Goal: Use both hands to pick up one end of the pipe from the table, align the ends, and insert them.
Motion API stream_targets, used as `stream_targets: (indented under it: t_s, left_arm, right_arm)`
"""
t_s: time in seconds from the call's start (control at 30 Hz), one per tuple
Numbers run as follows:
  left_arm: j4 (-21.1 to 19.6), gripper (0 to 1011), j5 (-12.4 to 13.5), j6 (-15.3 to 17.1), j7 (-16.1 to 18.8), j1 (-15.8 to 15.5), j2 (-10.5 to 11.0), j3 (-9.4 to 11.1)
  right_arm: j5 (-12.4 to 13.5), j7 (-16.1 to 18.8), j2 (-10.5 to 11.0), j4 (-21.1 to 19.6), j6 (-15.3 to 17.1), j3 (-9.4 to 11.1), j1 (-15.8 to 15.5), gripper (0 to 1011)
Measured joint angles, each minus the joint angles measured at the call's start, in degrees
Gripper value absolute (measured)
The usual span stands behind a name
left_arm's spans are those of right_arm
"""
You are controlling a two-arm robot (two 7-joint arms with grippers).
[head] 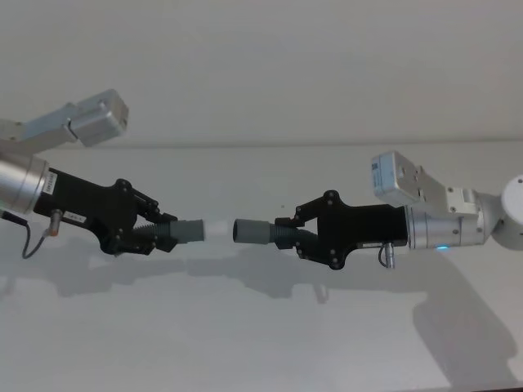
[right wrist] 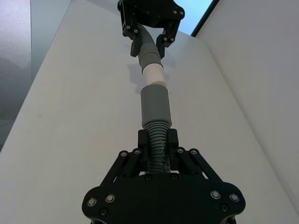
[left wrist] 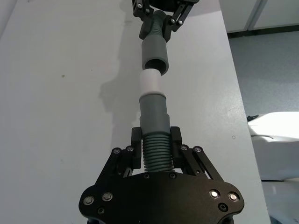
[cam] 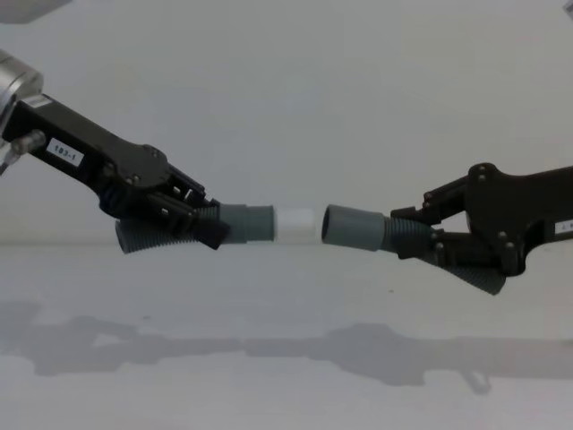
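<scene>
White table (head: 261, 343): left gripper (head: 163, 233) pinches white-tipped hose piece (head: 196, 229) at its ribs; right gripper (head: 288, 231) likewise pinches hollow-cuffed piece (head: 253, 231). Likely light, flexible; cuffs stiffer.

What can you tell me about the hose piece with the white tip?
The hose piece with the white tip is short and dark grey, looking like flexible plastic: a ribbed middle, then a smooth grey cuff ending in a narrower white tip. The left gripper clamps its ribbed part and holds it in the air above the table, roughly level. Its tip points at the open mouth of the other hose piece, close to it but not yet inside.
</scene>
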Motion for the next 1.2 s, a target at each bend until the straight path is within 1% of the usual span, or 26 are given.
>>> stream_targets:
  t_s: [0.5,1.2]
  left_arm:
    - [0.31,325,-0.63,-0.36,-0.04,-0.47,-0.17,0.72]
    - [0.95,325,-1.33,-0.46,0.00,-1.15,-0.21,1.83]
  right_arm:
    - [0.51,-0.10,0.21,-0.05,0.27,-0.70,0.20,215]
    - [1.20,-1.08,0.50,-0.33,0.42,-1.41,0.21,215]
